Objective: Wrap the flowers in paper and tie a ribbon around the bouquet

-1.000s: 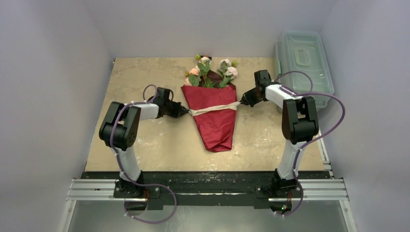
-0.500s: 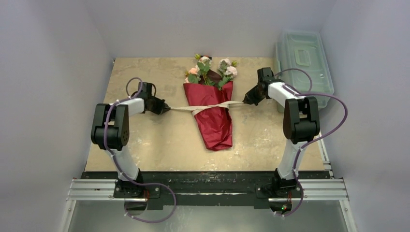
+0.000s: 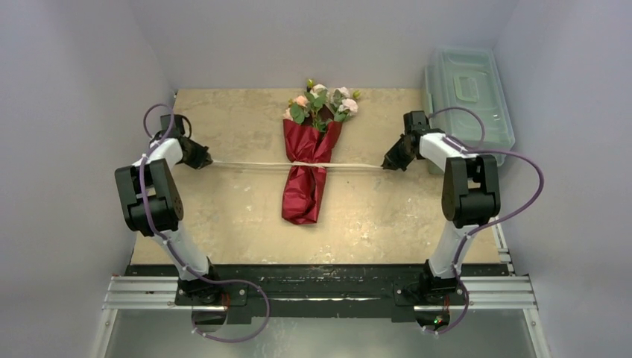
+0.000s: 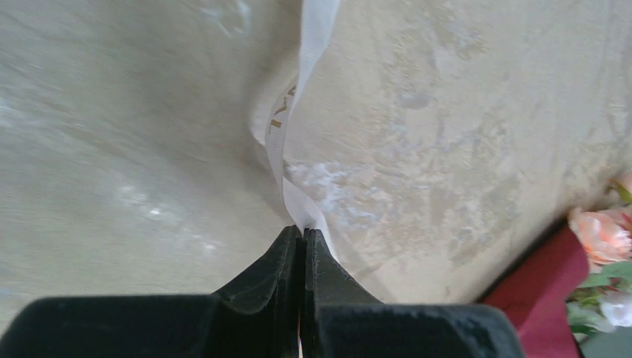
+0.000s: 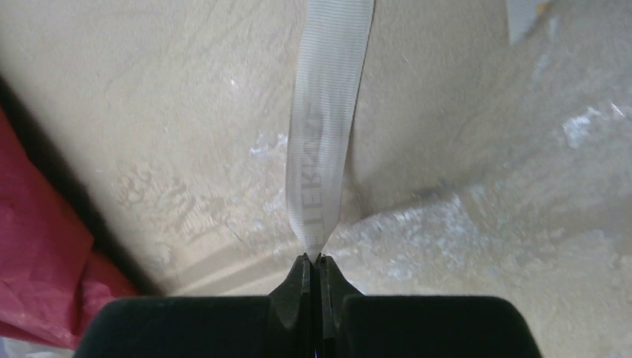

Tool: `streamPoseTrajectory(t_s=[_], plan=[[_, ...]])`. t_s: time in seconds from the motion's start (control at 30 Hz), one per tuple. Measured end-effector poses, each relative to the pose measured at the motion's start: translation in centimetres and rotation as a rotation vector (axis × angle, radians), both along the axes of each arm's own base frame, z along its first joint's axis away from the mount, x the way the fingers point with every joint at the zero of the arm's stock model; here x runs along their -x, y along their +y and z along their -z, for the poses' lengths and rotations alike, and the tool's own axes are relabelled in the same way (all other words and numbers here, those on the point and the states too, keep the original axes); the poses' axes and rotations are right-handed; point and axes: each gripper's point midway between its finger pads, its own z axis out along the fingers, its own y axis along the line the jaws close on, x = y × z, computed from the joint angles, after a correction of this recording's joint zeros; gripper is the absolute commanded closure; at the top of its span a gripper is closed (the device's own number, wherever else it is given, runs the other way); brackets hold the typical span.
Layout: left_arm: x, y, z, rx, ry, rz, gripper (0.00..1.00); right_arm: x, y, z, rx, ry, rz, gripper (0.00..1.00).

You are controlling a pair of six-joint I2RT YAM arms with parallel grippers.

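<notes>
Overhead plus close wrist views, shared ribbon (image 3: 253,164)

tabletop (image 3: 238,216): beige, marbled slab with whitish streaks and scuffs; matte; fills the middle of the overhead view.
storage box (image 3: 468,93): translucent pale-green plastic, lid on, a recessed handle in the lid; at 2 o'clock, just beside the tabletop's right edge, its long side running front to back.
rails (image 3: 320,292): silver metal bars across 6 o'clock, with a black plate between them and the tabletop.
walls (image 3: 74,112): plain pale grey panels at 9, 12 and 3 o'clock.
</notes>
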Motion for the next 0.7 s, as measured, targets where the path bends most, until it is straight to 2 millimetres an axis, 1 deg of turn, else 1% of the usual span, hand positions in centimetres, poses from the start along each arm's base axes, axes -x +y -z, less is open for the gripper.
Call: streamPoseTrajectory(t_s=[0.13, 0.27, 0.4, 0.5, 0.7], plan=[[1.7, 2.6, 0.5, -0.054, 0.059, 0.005, 1.00, 1.7, -0.7, -0.7, 0.015, -0.011, -0.022, 1.00], [2.7, 4.1, 0.9, -0.095, 0.117, 0.032, 1.00, 3.6, -2.0, -0.8, 0.029, -0.017, -0.033, 1.00], [4.0, 5.0, 1.3, -0.088, 0.160, 0.024, 1.00, 5.1, -3.3, -0.5, 0.024, -0.029, -0.026, 1.00], [4.8, 5.3, 1.6, -0.080, 0.190, 0.019, 1.00, 5.7, -4.4, -0.6, 0.000, -0.053, -0.011, 1.00], [5.8, 5.6, 2.2, -0.052, 0.230, 0.006, 1.00, 6.6, -5.0, -1.4, -0.092, -0.119, -0.040, 1.00]])
